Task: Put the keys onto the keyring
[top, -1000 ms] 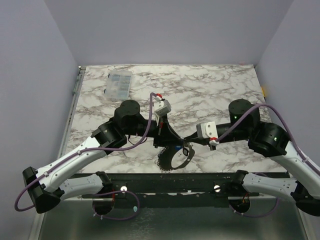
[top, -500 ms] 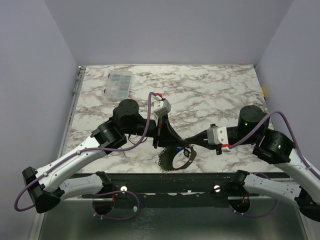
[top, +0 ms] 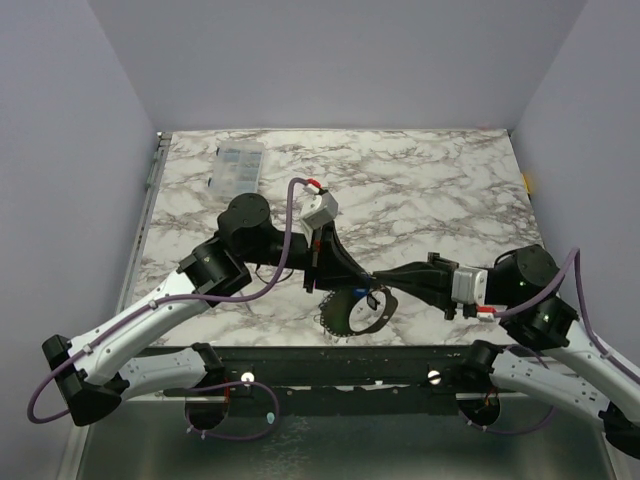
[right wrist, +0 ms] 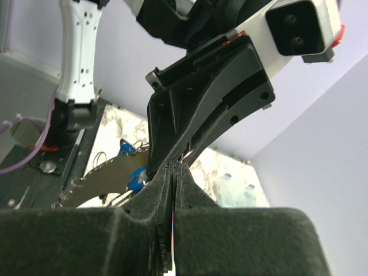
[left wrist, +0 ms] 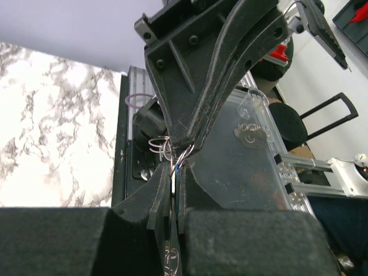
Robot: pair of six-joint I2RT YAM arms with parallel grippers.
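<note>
The keyring (top: 325, 322), a large grey ring with a toothed rim, hangs high above the table's near edge. My left gripper (top: 338, 290) is shut on its rim; in the left wrist view the ring (left wrist: 171, 241) runs edge-on between the closed jaws (left wrist: 172, 172). My right gripper (top: 378, 282) meets it tip to tip and is shut on a thin piece, apparently a key's wire loop (left wrist: 159, 144). In the right wrist view (right wrist: 174, 169) the ring band (right wrist: 95, 172) carries blue-headed keys (right wrist: 136, 178). A small key (top: 372, 300) dangles below the tips.
A clear plastic compartment box (top: 238, 168) lies at the far left of the marble table (top: 430, 180). The black front rail (top: 340, 362) with the arm bases runs right below the ring.
The right arm has swung back toward the near right corner and risen a little, stretching out while its tip stays at the ring. The left wrist has turned slightly; the ring has tilted a little.
</note>
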